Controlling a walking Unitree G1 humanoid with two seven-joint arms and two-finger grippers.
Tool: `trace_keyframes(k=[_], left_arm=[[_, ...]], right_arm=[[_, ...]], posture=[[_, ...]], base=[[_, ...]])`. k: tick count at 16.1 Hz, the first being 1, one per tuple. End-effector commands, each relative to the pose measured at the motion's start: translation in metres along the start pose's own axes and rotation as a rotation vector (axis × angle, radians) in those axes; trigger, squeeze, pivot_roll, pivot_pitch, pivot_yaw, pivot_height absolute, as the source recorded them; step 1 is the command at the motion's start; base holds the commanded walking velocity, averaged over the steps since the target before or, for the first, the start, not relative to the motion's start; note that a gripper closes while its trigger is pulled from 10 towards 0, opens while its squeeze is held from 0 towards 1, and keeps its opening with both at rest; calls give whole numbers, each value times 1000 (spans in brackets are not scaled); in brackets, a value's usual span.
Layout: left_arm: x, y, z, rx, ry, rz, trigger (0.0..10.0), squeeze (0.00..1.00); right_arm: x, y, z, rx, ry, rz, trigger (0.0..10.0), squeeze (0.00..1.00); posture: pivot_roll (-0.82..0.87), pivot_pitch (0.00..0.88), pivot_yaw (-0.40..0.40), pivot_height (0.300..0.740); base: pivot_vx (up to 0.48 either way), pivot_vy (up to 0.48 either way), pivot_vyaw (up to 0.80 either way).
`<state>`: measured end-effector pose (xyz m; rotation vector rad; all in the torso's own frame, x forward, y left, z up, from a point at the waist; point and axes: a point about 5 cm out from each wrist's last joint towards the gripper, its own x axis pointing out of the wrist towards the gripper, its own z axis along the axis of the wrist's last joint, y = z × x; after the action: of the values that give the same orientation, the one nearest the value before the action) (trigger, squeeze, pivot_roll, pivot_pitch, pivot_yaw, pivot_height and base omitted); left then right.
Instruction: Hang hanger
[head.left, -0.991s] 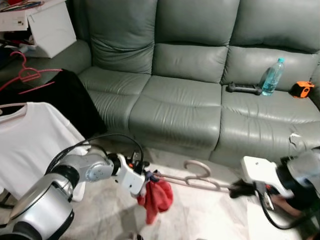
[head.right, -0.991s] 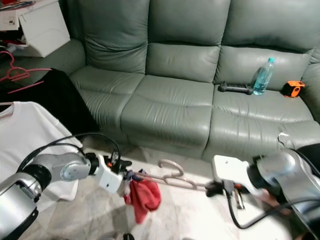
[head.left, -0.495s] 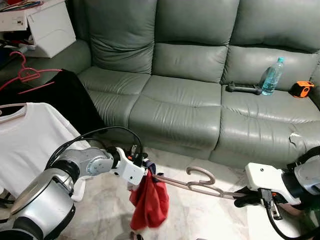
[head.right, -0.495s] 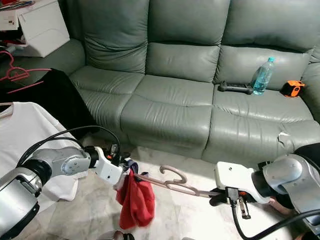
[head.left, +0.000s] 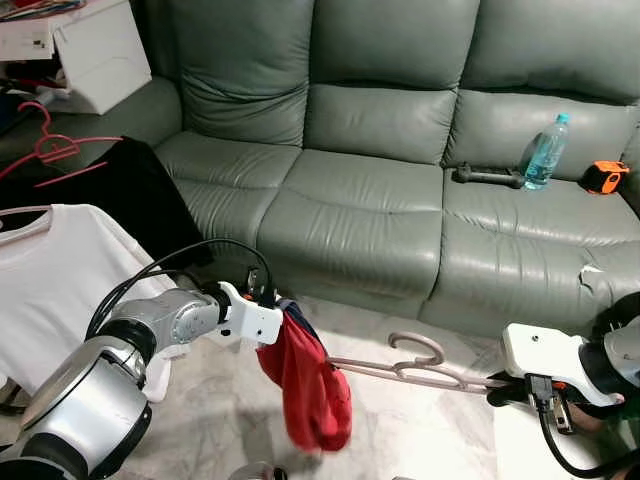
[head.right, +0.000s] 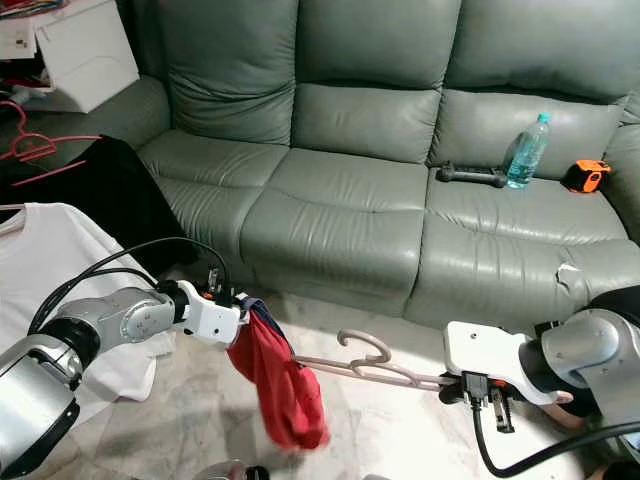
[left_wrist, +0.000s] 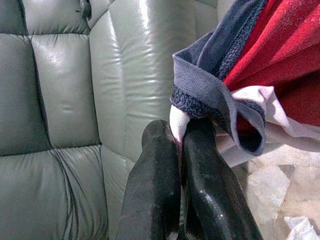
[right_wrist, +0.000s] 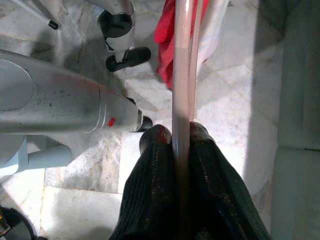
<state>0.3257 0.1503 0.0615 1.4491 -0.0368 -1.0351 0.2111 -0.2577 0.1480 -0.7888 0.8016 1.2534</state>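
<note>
Movement is the change: over the past second the left gripper (head.left: 272, 318) has drawn back toward the sofa's front edge (head.left: 340, 290), fingers (left_wrist: 165, 190) clenched on the collar of the red garment (head.left: 308, 385), which has gone from a bunched lump near the floor to hanging full length. The hanger (head.left: 405, 362) still spans the gap in the air, roughly level, its left end seemingly tucked inside the cloth, though that part is hidden. At its other end the right gripper (head.right: 462, 386) stays pinched on the pink bar. In my judgement the garment is barely on the hanger, so working the hanger further into it comes next.
</note>
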Motion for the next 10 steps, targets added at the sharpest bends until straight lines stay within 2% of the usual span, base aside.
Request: trace_keyframes(k=[1, 4, 8, 10], left_arm=[[-3, 9, -6, -13, 30, 25, 10000, 0], [-2, 7, -4, -19, 23, 22, 10000, 0], [-1, 3, -4, -32, 25, 12, 10000, 0], [-1, 2, -3, -37, 22, 7, 10000, 0]], right_arm=[[-7, -1, 1, -11, 17, -17, 10000, 0], [-10, -11, 1, -45, 17, -88, 10000, 0], [-22, -45, 2, -122, 61, -359, 10000, 0], [-24, -54, -4, -145, 113, -435, 10000, 0]], posture=[[-130, 41, 76, 740], [-130, 42, 76, 740], [-130, 44, 76, 740], [-130, 44, 76, 740]], base=[[0, 0, 0], [0, 0, 0], [0, 0, 0], [0, 0, 0]])
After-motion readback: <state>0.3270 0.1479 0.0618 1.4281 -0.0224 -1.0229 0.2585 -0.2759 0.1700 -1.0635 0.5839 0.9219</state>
